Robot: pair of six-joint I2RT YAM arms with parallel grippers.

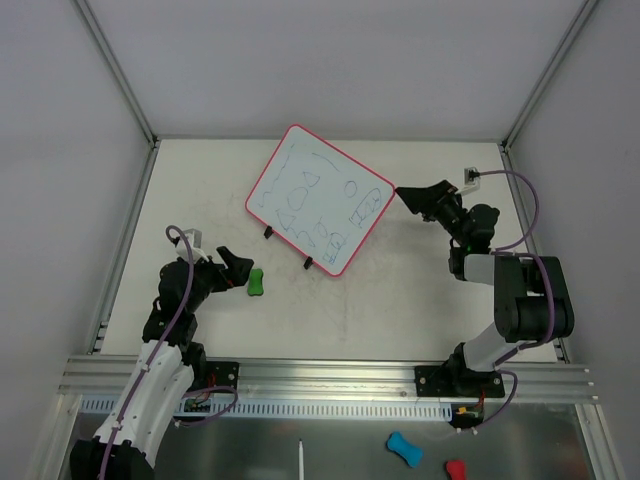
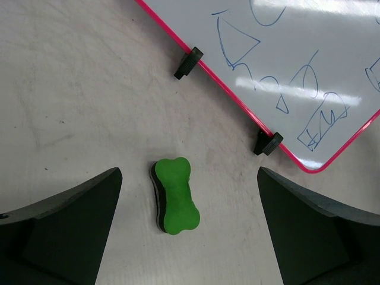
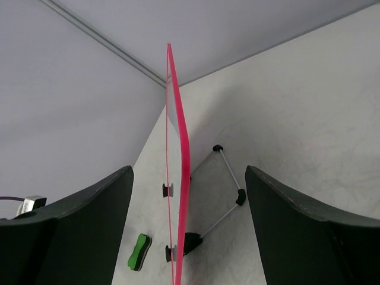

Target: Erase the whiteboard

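Observation:
The whiteboard (image 1: pixel 318 198) stands tilted on its feet at the table's middle back, pink-red frame, blue scribbles on its face. It also shows in the left wrist view (image 2: pixel 309 53) and edge-on in the right wrist view (image 3: pixel 178 178). A green bone-shaped eraser (image 1: pixel 256 283) lies on the table in front of the board's left foot. My left gripper (image 1: pixel 238 266) is open just left of the eraser (image 2: pixel 176 195), which lies between its spread fingers (image 2: pixel 190 175). My right gripper (image 1: pixel 405 195) is open at the board's right corner, its fingers either side of the edge (image 3: pixel 189 172).
A wire stand (image 3: pixel 228 178) props the board from behind. White enclosure walls close the back and sides. A metal rail (image 1: pixel 330 375) runs along the near edge. Below it lie a blue eraser (image 1: pixel 404 449), a red eraser (image 1: pixel 455 469) and a white pen (image 1: pixel 300 460).

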